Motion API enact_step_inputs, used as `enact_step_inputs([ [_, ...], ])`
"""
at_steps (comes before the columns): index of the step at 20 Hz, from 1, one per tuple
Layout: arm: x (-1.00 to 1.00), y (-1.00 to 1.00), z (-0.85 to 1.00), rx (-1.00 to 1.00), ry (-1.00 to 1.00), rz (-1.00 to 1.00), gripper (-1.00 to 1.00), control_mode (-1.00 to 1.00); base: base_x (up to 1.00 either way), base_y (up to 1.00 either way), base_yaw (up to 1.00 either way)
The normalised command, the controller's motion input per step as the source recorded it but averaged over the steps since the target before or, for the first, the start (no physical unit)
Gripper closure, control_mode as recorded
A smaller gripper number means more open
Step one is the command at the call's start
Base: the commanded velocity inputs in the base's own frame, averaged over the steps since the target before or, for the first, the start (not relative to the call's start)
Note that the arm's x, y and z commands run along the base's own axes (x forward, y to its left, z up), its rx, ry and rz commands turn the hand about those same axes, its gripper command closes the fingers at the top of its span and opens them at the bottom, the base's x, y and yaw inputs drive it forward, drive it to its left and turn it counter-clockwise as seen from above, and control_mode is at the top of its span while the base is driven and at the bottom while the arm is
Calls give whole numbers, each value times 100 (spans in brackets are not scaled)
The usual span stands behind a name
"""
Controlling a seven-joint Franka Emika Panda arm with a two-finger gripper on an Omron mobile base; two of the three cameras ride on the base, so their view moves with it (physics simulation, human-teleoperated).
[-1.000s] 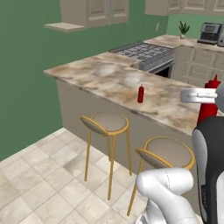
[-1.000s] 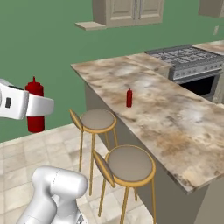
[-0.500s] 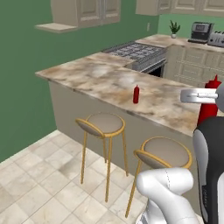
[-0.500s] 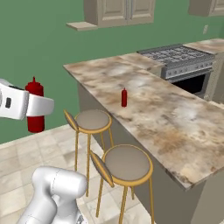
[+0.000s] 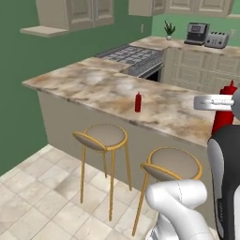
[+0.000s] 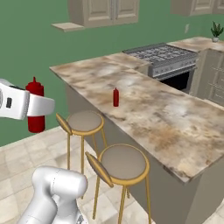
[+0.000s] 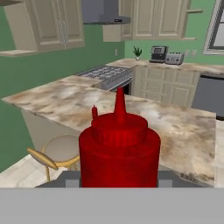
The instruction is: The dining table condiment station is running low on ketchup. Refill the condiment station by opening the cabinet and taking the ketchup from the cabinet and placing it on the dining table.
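Left base view: white two-finger gripper [image 5: 216, 101] sits at the right edge, pinched around a slim red squeeze bottle of ketchup [image 5: 223, 112], upright, held in the air off the near side of the long beige-brown marbled dining table [image 5: 112, 93]. A second small red bottle [image 5: 138, 102] stands upright on the table top near its front edge. Two round-seat stools with gold metal legs [image 5: 101, 137] stand at the table's plain beige front. Steel gas stove [image 5: 133, 55] is set in the counter behind; small potted plant [image 5: 168, 30], dark coffee machine [image 5: 197, 33] and silver toaster [image 5: 218, 40] on the far counter.

Right base view: gripper [image 6: 41, 106] at left edge, clamped on the ketchup [image 6: 36, 111], which hangs above the tiled floor [image 6: 26, 162], well apart from the table [image 6: 144, 109]. Second bottle [image 6: 116, 97] on the top, above the farther stool [image 6: 83, 122].

Hand view: ketchup [image 7: 119, 146] up close, nozzle up, between the fingers; fingertips hidden. Table [image 7: 61, 98] beyond it. Beige raised-panel upper cabinet [image 7: 57, 24] top left, doors shut.
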Motion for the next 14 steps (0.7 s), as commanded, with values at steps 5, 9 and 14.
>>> enact_step_inputs([
  [5, 0, 0, 0, 0, 0, 0, 100, 100, 57, 50, -22],
  [9, 0, 0, 0, 0, 0, 0, 100, 100, 52, 69, -25],
  [14, 0, 0, 0, 0, 0, 0, 100, 100, 36, 95, -29],
])
